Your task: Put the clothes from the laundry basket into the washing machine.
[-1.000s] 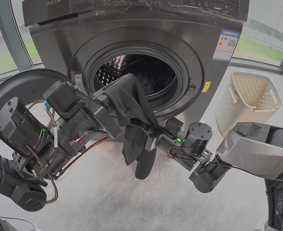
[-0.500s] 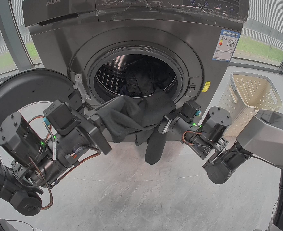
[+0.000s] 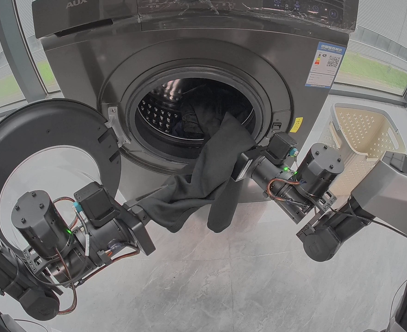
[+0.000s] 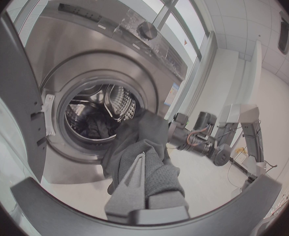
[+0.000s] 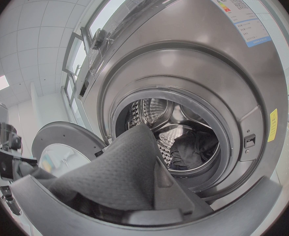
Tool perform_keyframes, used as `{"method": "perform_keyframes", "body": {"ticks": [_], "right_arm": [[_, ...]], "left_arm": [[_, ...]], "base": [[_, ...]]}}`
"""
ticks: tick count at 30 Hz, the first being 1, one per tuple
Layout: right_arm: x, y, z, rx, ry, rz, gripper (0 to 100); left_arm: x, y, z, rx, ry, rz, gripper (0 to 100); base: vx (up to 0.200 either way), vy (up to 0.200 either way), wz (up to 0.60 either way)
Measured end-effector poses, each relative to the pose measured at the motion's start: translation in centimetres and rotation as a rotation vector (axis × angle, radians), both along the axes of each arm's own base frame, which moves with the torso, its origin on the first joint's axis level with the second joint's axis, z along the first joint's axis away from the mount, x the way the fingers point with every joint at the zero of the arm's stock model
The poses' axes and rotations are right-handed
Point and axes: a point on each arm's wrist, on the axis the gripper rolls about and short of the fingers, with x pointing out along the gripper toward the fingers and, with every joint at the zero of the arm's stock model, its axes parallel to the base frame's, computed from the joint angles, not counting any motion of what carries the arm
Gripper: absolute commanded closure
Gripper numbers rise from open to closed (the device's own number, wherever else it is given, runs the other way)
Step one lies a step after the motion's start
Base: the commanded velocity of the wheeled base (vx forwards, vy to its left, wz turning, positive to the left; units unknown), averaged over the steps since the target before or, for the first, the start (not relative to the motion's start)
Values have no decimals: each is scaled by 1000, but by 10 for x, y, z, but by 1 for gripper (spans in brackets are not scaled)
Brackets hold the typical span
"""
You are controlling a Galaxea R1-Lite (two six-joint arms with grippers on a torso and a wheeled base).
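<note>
L tool (image 3: 139, 206) pinches the dark garment (image 3: 199, 185), low, in front of the open door (image 3: 42, 125). R tool (image 3: 241, 163) is also clamped on it, higher, by the washer (image 3: 189, 47) mouth's right rim. Garment stretches btw both, top corner at the rim, one end hanging toward the floor (image 3: 212, 277). More clothes (image 3: 199, 111) lie inside. Basket (image 3: 365, 139) sits right of washer

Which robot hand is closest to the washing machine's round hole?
The right gripper, holding the dark garment at the rim of the opening of the washing machine. The left gripper grips the garment's other end lower down, out by the open door.
</note>
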Motion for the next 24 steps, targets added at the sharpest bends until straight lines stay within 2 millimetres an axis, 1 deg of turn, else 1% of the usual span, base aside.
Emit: {"method": "perform_keyframes", "body": {"ticks": [4, 10, 11, 16, 21, 24], "right_arm": [[-3, 3, 3, 7, -2, 1, 100], [-11, 13, 5, 9, -8, 30, 100], [-11, 14, 6, 9, -8, 33, 100], [-12, 15, 6, 10, -8, 36, 100], [-12, 10, 6, 12, -7, 25, 100], [-9, 5, 8, 15, -8, 10, 100]], "left_arm": [[3, 3, -10, 25, 35, 16, 100], [6, 1, -20, 49, 69, 18, 100], [5, 1, -21, 52, 75, 14, 0], [1, 2, -31, 77, 118, 6, 0], [-6, 6, -43, 114, 170, 4, 0], [-13, 9, -51, 146, 206, -1, 0]], "base": [[0, 0, 0], [0, 0, 0], [0, 0, 0], [0, 0, 0], [0, 0, 0], [0, 0, 0]]}}
